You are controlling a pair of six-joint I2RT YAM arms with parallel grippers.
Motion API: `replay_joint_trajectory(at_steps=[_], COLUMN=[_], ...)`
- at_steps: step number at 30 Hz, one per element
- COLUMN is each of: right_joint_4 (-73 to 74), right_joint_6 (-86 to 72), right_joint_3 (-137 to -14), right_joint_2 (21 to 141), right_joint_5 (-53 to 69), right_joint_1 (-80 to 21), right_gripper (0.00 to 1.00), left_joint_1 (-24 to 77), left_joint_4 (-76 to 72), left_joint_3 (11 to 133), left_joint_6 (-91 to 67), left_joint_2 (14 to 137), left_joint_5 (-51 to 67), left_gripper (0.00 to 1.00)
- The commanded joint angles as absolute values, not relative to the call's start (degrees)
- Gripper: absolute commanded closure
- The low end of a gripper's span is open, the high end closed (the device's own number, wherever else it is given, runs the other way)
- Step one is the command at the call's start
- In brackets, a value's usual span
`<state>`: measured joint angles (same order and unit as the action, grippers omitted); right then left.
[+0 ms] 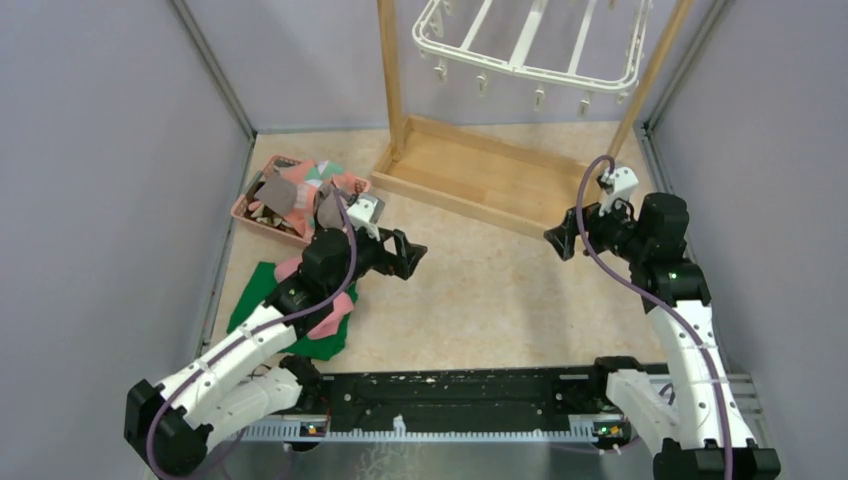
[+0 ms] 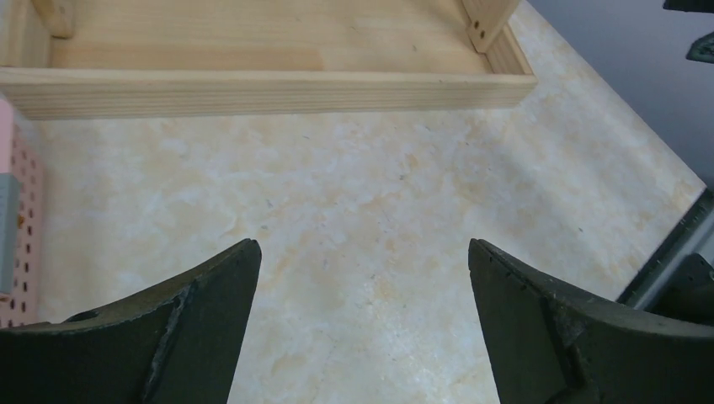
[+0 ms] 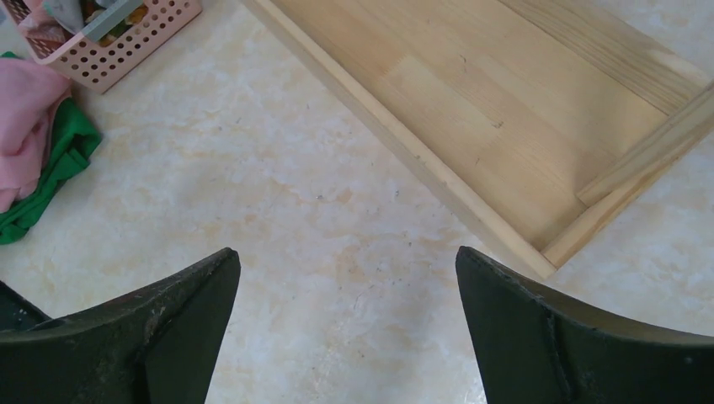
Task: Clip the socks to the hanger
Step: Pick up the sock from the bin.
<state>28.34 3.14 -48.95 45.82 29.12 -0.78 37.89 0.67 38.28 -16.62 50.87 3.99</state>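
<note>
The socks (image 1: 300,192) lie piled in a pink basket (image 1: 250,212) at the left of the table. The white hanger (image 1: 530,45) with dangling clips hangs from the wooden stand at the top. My left gripper (image 1: 408,254) hovers open over bare table, right of the basket, nothing between its fingers (image 2: 210,311). My right gripper (image 1: 562,240) stands open near the stand's front right corner, empty too, its fingers (image 3: 522,320) spread over the tabletop.
The wooden stand (image 1: 470,175) has a flat base and two uprights, one at each end. A green cloth (image 1: 262,290) and a pink cloth (image 1: 330,318) lie under the left arm. Grey walls close in both sides. A black rail runs along the near edge.
</note>
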Motion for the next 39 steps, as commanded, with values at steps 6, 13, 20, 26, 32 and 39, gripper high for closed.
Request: replay_joint_trajectory(at_steps=[6, 13, 20, 26, 32, 39], right_joint_4=[29.64, 32.35, 34.15, 35.35, 37.73, 39.34], right_joint_6=[10.72, 25.22, 28.55, 31.17, 32.07, 32.78], right_joint_3=[-56.67, -52.32, -54.4, -53.3, -53.75, -54.64], right_joint_2=[51.17, 53.98, 62.28, 59.42, 60.72, 62.39], right_joint_5=[34.96, 50.81, 52.88, 48.02, 46.51, 46.17], right_joint_1=[-2.5, -3.87, -3.85, -3.87, -5.58, -7.06], right_gripper=[0.01, 0.01, 0.02, 0.04, 0.04, 0.04], left_joint_1=[36.94, 36.91, 23.89, 8.98, 8.9, 9.27], left_joint_4=[-12.58, -9.7, -11.46, -17.45, -15.97, -3.25], left_joint_3=[31.38, 30.55, 30.9, 32.93, 34.6, 44.7], left_joint_6=[-15.32, -13.54, -19.28, -28.68, -28.84, -30.34], left_joint_2=[45.19, 45.48, 47.18, 52.86, 56.48, 59.43], left_joint_5=[-5.98, -10.87, -3.85, 11.12, 4.71, -9.18], left_gripper=[0.01, 0.01, 0.06, 0.14, 0.14, 0.24])
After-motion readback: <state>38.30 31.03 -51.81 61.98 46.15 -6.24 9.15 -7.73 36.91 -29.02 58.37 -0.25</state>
